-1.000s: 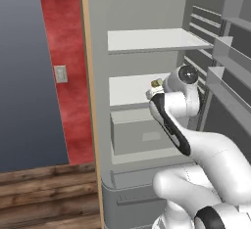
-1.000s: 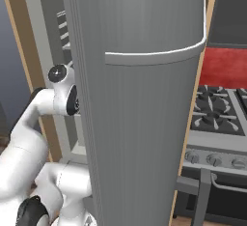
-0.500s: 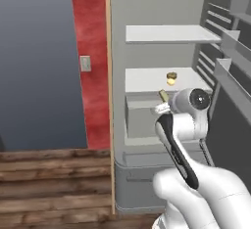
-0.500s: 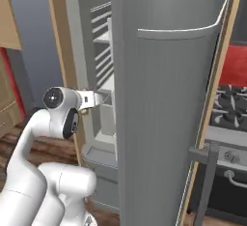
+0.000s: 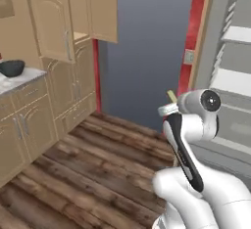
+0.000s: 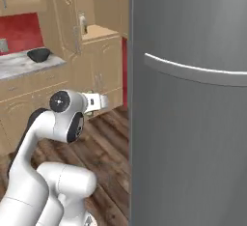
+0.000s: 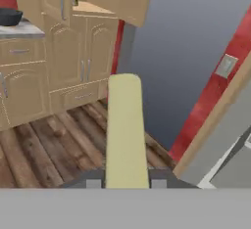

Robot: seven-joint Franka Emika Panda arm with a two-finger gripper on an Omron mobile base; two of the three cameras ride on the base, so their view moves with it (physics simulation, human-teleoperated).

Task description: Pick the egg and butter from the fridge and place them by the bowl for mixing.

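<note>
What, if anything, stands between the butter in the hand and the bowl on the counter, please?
Nothing visible does. The butter is clamped in the hand, and open wooden floor lies between it and the counter carrying the bowl.

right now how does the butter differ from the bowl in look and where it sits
The butter is a long, straight, pale yellow stick; the bowl is round, black and wide-rimmed. The butter is clamped in the shut gripper and carried above the wooden floor; the bowl rests on the pale counter over the tan cabinets. The butter points away from the hand, while the bowl sits upright, mouth up. Both are outside the fridge.
</note>
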